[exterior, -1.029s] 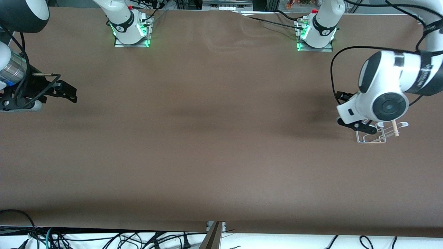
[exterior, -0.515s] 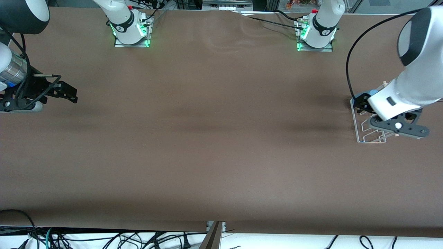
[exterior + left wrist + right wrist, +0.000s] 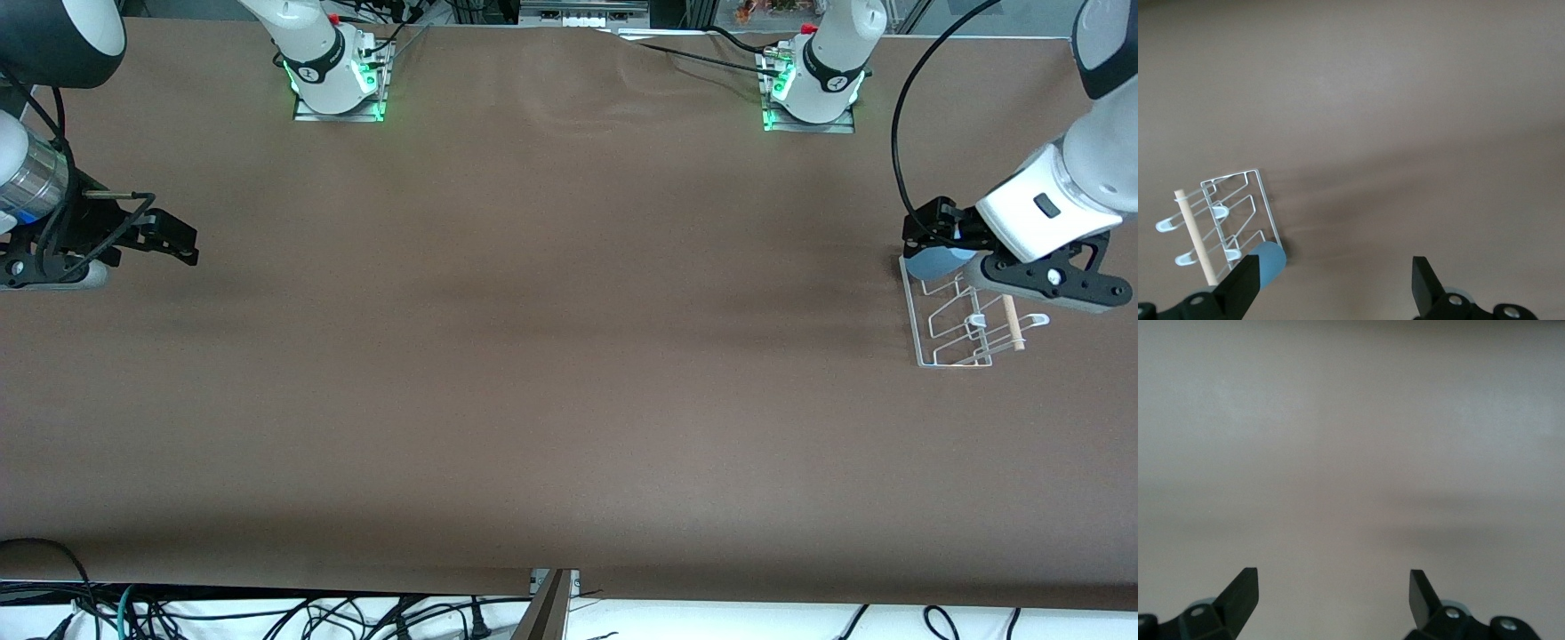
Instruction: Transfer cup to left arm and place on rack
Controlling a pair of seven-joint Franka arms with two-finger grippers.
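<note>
Brown table [image 3: 533,356]: cup [image 3: 932,263] on rack [image 3: 965,324], left gripper [image 3: 933,233] above, jaws open, empty. Right gripper [image 3: 156,240] waits, open. Retreat advisably straight up, clear of pegs.

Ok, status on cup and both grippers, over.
Left gripper open, empty, above the rack. Cup on rack's end farthest from camera. Right gripper open, waiting. Nothing obstructing.
</note>
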